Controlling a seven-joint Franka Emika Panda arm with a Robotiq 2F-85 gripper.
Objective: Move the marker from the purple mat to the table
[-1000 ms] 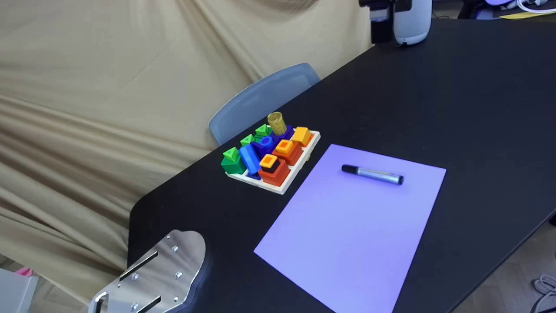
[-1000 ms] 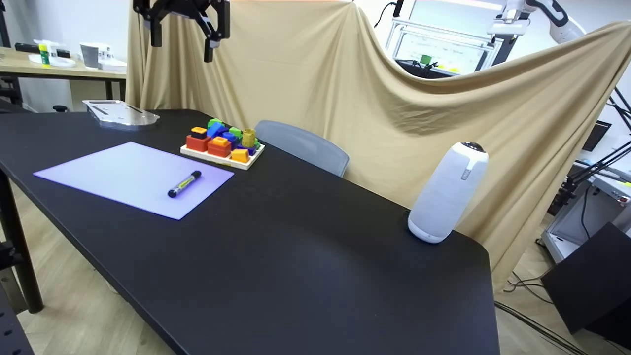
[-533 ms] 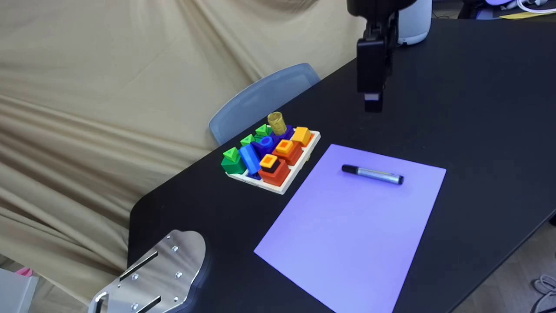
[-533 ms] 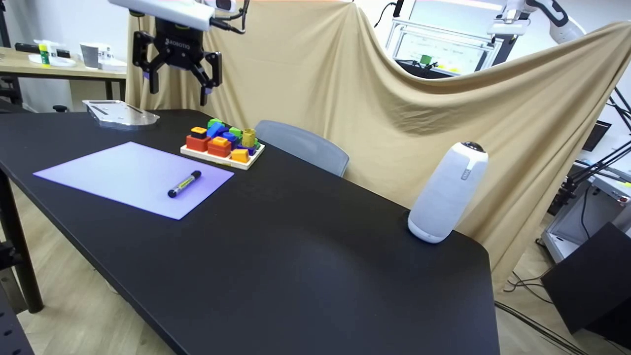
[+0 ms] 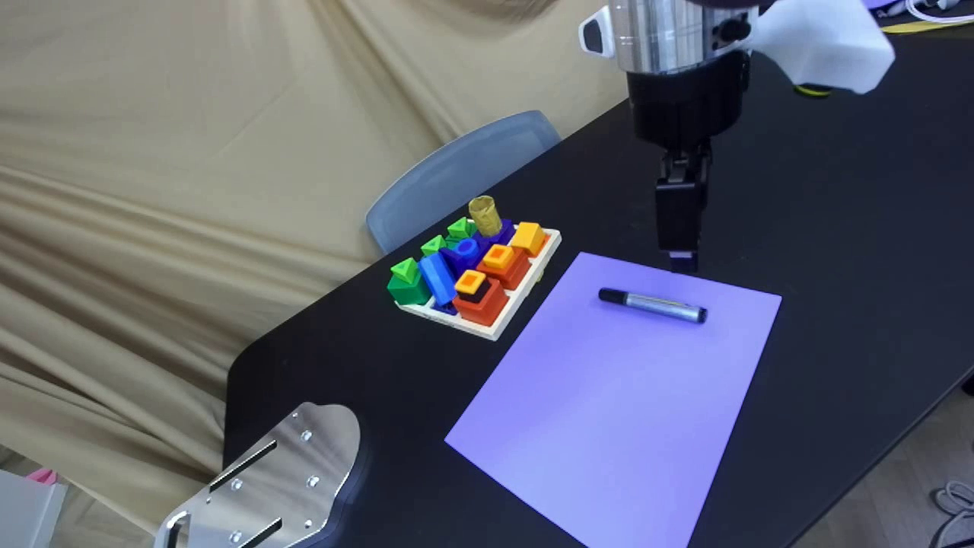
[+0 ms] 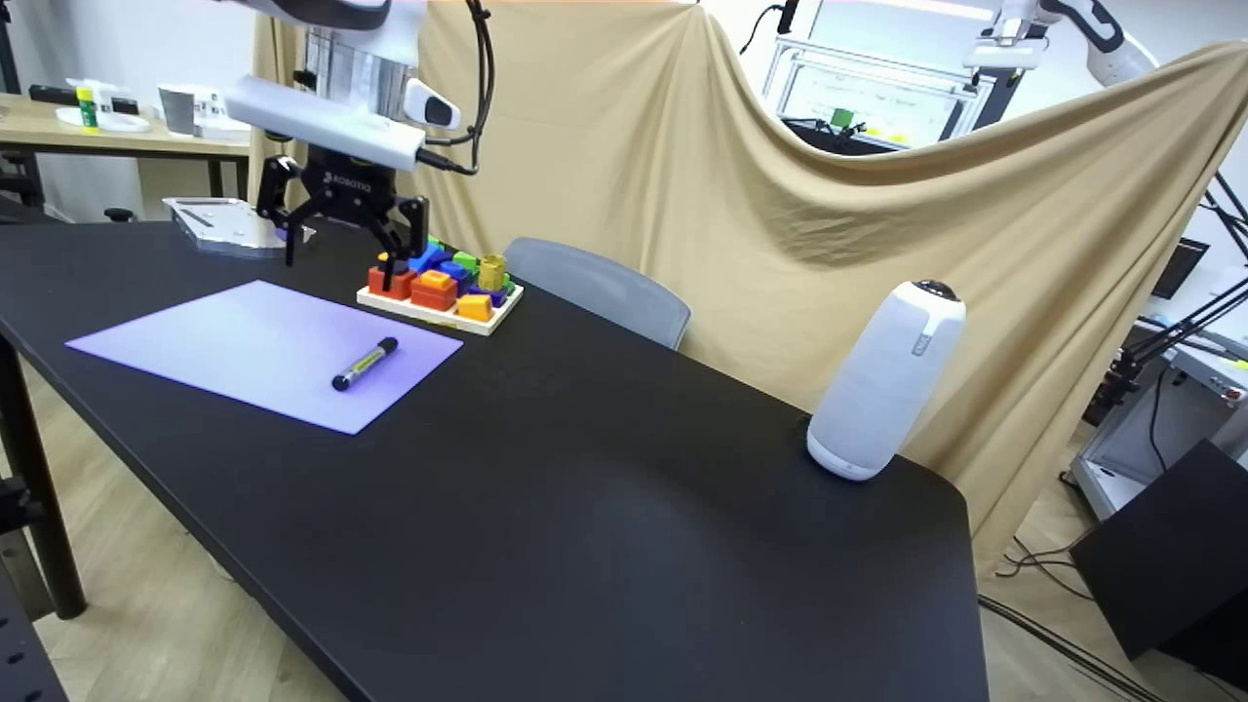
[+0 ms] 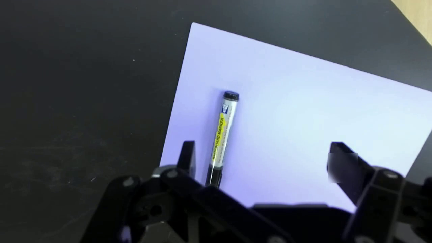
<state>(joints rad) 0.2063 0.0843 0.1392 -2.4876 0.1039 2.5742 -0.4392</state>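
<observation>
Wrist view gives you the black surface (image 7: 84, 84) beneath the purple mat (image 7: 300, 111). Your pair of fingers (image 7: 186, 157) hangs higher than the mat, wide apart, holding nothing. On the mat, near one edge, lies the marker (image 7: 222, 136): probably light, stiff, smooth, prone to roll; pinch across its mid-barrel.

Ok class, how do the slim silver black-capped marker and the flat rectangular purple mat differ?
Shape: the marker is a slim stick; the purple mat is a thin sheet.
Size: the marker is much smaller than the mat.
Place: the marker lies on the mat; the mat, on the smooth black table.
Shared: both lie flat.
</observation>
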